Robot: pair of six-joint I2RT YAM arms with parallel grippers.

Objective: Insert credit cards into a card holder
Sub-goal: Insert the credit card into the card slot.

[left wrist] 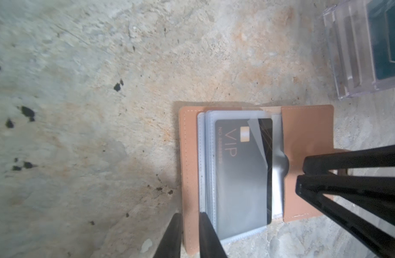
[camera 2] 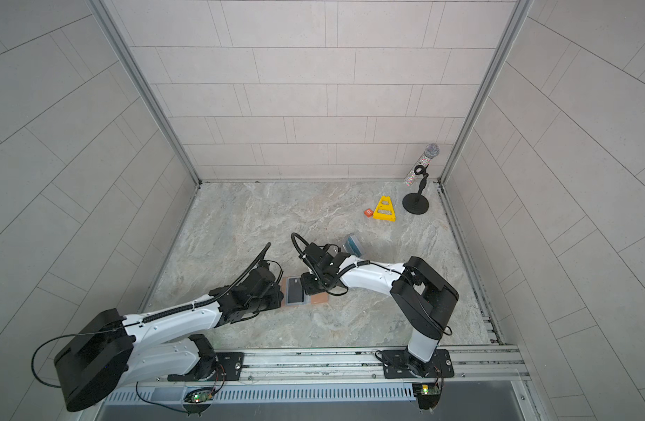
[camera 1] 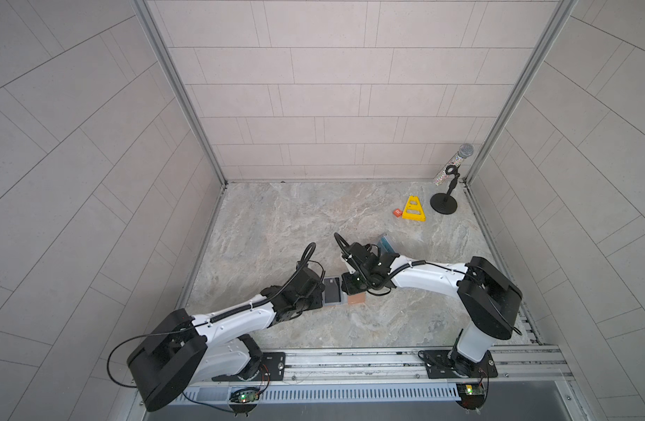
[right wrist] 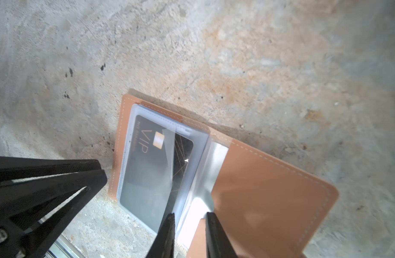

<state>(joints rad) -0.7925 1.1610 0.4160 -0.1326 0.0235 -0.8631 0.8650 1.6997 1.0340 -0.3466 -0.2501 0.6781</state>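
Seating the dark grey VIP card point(left wrist: 241, 174) deeper wants the left gripper point(left wrist: 189, 215) pinning the card holder point(left wrist: 308, 134) and the right gripper point(right wrist: 190, 214) nudging squarely; both are barely parted and empty.

Tan card holder point(left wrist: 308, 134); dark grey card point(left wrist: 241, 178); marbled table point(left wrist: 102, 111)

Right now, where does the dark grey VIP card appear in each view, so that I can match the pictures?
In both top views: the dark grey VIP card lies just below the middle of the picture.
Left wrist view: right of the middle, lower half.
Right wrist view: left of the middle, lower half.
Shared landmark: the tan card holder that holds it.
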